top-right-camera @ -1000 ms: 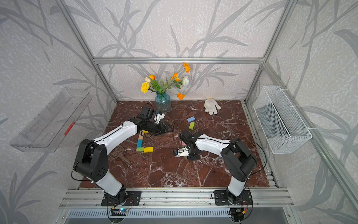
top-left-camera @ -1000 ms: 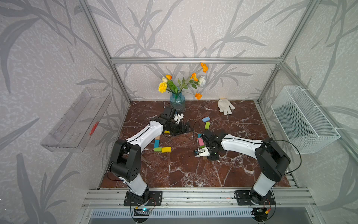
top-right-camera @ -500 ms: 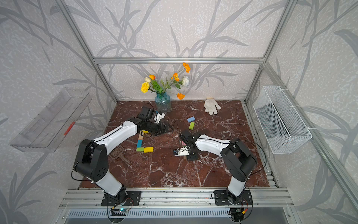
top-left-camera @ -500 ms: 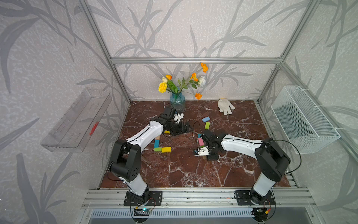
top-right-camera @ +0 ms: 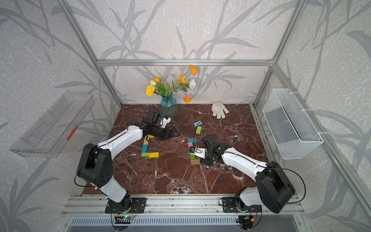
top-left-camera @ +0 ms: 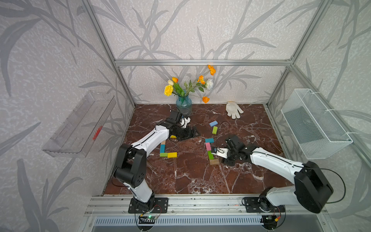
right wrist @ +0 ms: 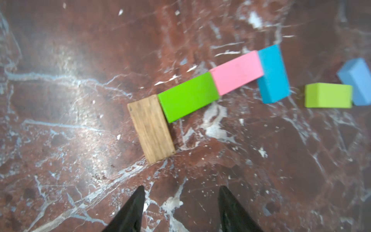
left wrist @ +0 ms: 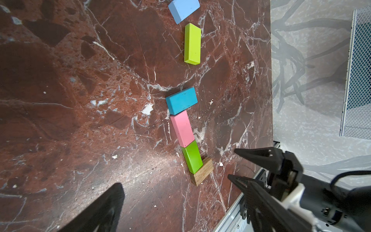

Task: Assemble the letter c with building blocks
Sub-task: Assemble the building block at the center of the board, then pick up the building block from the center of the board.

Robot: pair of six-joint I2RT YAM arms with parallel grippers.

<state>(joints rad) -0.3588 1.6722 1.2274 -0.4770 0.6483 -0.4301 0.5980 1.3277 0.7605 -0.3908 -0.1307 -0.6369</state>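
The right gripper [right wrist: 181, 187], jaws parted and empty beside the tan block [right wrist: 151, 128] ending the half-built letter c [right wrist: 200, 90], probably must fetch the lime block [right wrist: 328, 95] next.

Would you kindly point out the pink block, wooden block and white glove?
pink block [left wrist: 182, 128]: left wrist view, top face.
wooden block [right wrist: 151, 128]: right wrist view, top face.
white glove [top-left-camera: 232, 108]: in a top view, palm.

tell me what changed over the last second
The right gripper opened and let go of the tan block, which now lies flat against the end of the green block. The gripper also seems to have backed off a little toward its own base. The left gripper stayed open and still, and nothing else moved.
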